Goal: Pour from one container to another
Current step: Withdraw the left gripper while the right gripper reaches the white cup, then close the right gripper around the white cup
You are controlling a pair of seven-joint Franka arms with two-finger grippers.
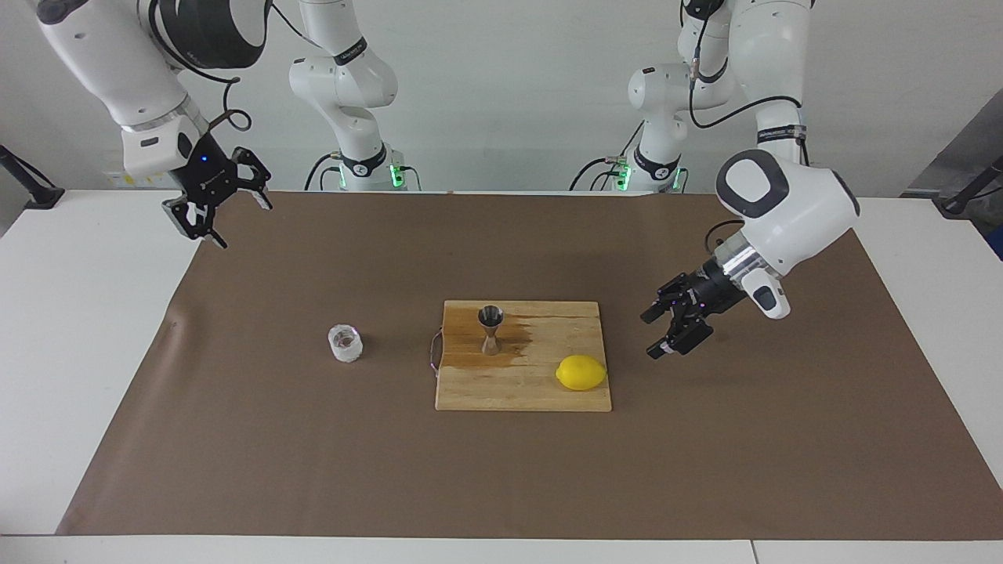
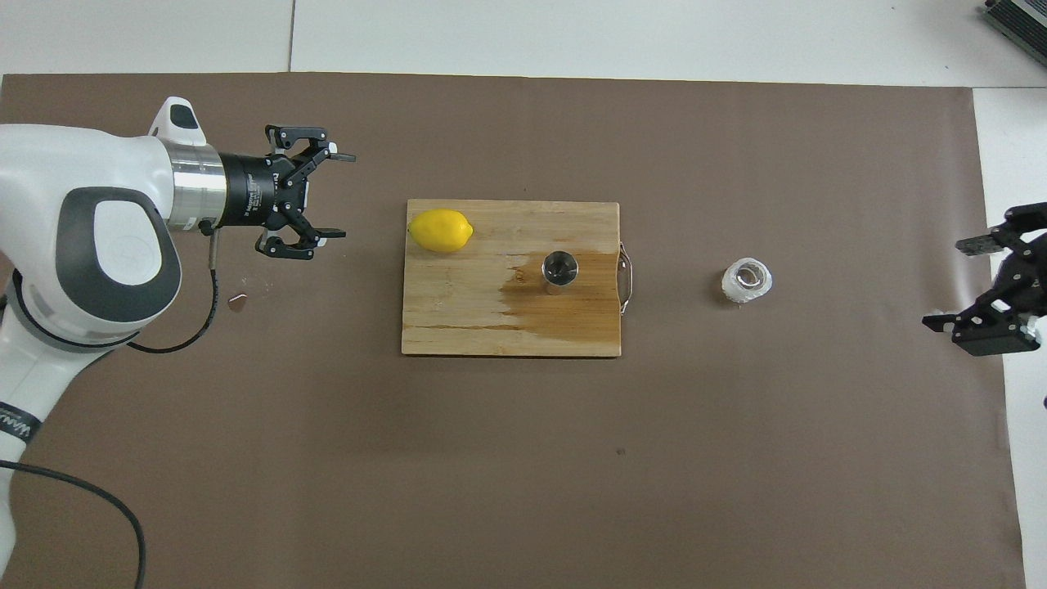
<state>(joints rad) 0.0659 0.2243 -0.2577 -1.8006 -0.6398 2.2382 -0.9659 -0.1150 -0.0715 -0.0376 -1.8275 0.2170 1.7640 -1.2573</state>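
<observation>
1. Now the left gripper (image 1: 657, 330) hangs over the brown mat (image 1: 501, 470), fingers spread wide, empty.
2. Right gripper (image 1: 222, 213): spread, empty, over the mat's right edge.
3. Steel hourglass jigger (image 1: 490, 330) stands on the wooden board's (image 1: 517, 392) wet end.
4. Clear whitish cup (image 1: 345, 343) sits on the mat beside that end.

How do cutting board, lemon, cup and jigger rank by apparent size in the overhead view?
1. cutting board
2. lemon
3. cup
4. jigger, seen end-on, so only its rim shows; close to the cup.

Jigger (image 1: 490, 329) upright on cutting board (image 1: 501, 392) with lemon (image 1: 581, 373) toward left arm's end of the board; cup (image 1: 345, 343) on mat (image 1: 313, 454) beside board, toward right arm's end.
</observation>
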